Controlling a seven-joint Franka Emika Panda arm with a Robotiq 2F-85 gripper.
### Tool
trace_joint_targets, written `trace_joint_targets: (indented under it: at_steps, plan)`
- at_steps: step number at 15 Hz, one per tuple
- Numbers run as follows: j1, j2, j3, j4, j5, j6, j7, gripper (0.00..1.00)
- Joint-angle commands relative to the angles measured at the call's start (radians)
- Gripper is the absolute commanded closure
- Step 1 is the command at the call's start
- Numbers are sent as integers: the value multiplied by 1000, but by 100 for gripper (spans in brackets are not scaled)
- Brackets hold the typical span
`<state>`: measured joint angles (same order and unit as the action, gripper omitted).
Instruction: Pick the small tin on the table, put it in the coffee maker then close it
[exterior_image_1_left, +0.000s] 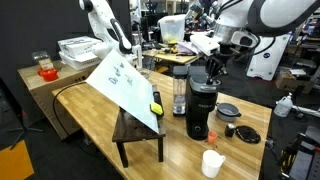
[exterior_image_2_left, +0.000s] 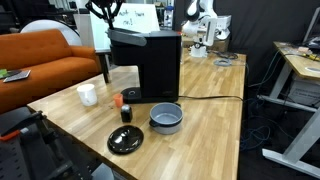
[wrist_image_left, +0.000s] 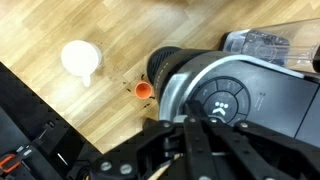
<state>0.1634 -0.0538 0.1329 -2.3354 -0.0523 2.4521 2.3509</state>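
Observation:
The black coffee maker (exterior_image_1_left: 201, 108) stands on the light wooden table (exterior_image_1_left: 180, 155), and both exterior views show its rounded top down. In the wrist view its round lid with a button panel (wrist_image_left: 214, 88) fills the middle. My gripper (wrist_image_left: 198, 118) is shut, its fingers pressed together with nothing between them, right over the lid's near edge. The exterior views show the gripper (exterior_image_1_left: 213, 68) just above the machine's top (exterior_image_2_left: 140, 38), with the gripper (exterior_image_2_left: 106, 14) near the frame's upper edge. The small tin is visible in both exterior views.
A white cup (wrist_image_left: 80, 60), a small orange cap (wrist_image_left: 143, 90) and a small dark pot (exterior_image_2_left: 126, 113) sit by the machine's base. A grey bowl (exterior_image_2_left: 166, 118) and a black plate (exterior_image_2_left: 126, 140) lie nearby. A clear jar (exterior_image_1_left: 180, 95) and a dark stool (exterior_image_1_left: 140, 135) with a white sheet stand beside the machine.

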Motion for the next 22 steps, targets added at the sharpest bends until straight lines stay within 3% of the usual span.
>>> trace_joint_targets:
  at_steps: [1, 5, 12, 15, 22]
  plan:
    - [-15, 9, 22, -28, -160, 20, 51, 100]
    - [-9, 43, 28, -32, -368, 35, 147, 100]
    - [-4, 41, 45, -27, -545, 26, 241, 100]
    - [-9, 5, 41, -16, -682, 1, 285, 100]
    - [-14, -81, 57, -5, -657, 23, 246, 100]
